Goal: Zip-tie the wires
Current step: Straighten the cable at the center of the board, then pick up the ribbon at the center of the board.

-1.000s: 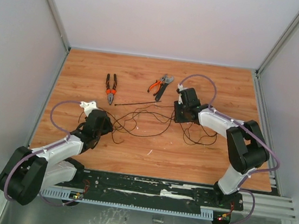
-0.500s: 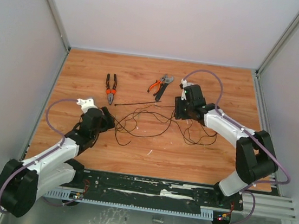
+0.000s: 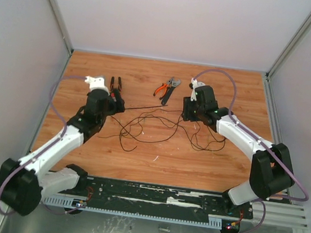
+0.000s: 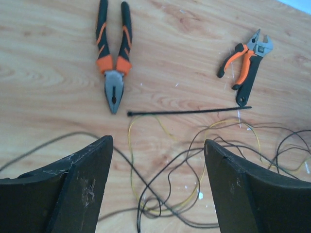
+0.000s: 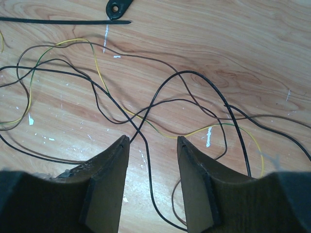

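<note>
The wires [image 3: 154,125] lie as a loose tangle of thin black and yellow strands at mid-table. The zip tie [image 3: 142,108] is a straight black strip lying flat just beyond the tangle. My left gripper [image 3: 116,105] hangs at the strip's left end, above the tangle's left side. In its wrist view the gripper [image 4: 158,141] stands wide open over the wires [image 4: 194,160], with the zip tie [image 4: 189,111] ahead. My right gripper [image 3: 186,112] hovers over the tangle's right side. It [image 5: 153,140] is partly open, empty, and a black strand of the wires [image 5: 160,97] runs between its fingers on the wood; the zip tie [image 5: 63,21] shows at the top.
Orange-and-black pliers [image 4: 112,58] lie just beyond the zip tie's left end, partly behind my left wrist in the top view [image 3: 115,86]. Small orange cutters and a black wrench [image 3: 167,88] lie beyond its right end. Grey walls enclose the table on three sides.
My left arm has swung away from the near left towards the zip tie's left end, and its jaws have opened wider. The right gripper has shifted slightly farther back and opened a little.
</note>
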Tool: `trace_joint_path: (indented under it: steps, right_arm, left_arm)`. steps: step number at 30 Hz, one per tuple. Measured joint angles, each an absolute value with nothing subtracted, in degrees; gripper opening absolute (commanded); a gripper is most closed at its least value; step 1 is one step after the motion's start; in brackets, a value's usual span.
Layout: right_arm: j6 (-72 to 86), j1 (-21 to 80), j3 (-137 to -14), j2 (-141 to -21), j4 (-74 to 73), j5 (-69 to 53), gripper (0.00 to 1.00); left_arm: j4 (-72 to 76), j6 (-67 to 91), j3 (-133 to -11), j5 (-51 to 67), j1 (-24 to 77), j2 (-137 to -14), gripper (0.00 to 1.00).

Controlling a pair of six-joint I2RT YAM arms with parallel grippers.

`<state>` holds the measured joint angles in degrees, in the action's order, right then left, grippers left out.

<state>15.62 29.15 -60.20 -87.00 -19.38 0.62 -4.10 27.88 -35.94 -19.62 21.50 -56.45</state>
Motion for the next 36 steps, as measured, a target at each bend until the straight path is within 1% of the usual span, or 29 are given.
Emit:
trace_joint_path:
  steps: [3, 7, 10, 15, 20, 26, 36]
  right_arm:
    - [15.18, 29.15, -60.2, -86.87, -19.4, 0.62, 0.46]
    - [14.83, 29.15, -60.2, -86.48, -19.42, 0.64, 0.46]
    - [14.68, 29.15, -60.2, -85.41, -19.4, 0.62, 0.46]
    - [14.48, 29.15, -60.18, -83.07, -19.05, 0.56, 0.47]
    - [14.22, 29.15, -59.92, -82.04, -18.5, 0.21, 0.49]
    - [13.96, 29.15, -58.13, -80.44, -18.09, 0.21, 0.51]
    - [13.54, 29.15, -57.43, -80.16, -17.85, 0.69, 0.51]
  left_arm:
    - [-5.32, 23.81, -42.7, -17.93, 21.5, -64.53, 0.8]
    - [-10.04, 17.67, -54.46, -15.79, 21.5, -78.22, 0.78]
    - [-14.15, 13.67, -61.3, -15.22, 21.37, -86.46, 0.73]
    - [-20.32, 9.43, -70.41, -13.91, 20.36, -96.55, 0.62]
    - [-24.95, 5.78, -80.86, -13.04, 19.9, -107.28, 0.61]
    - [-29.63, 2.61, -83.57, -12.25, 19.9, -114.56, 0.61]
    - [-33.1, 0.4, -83.24, -10.39, 19.9, -115.33, 0.61]
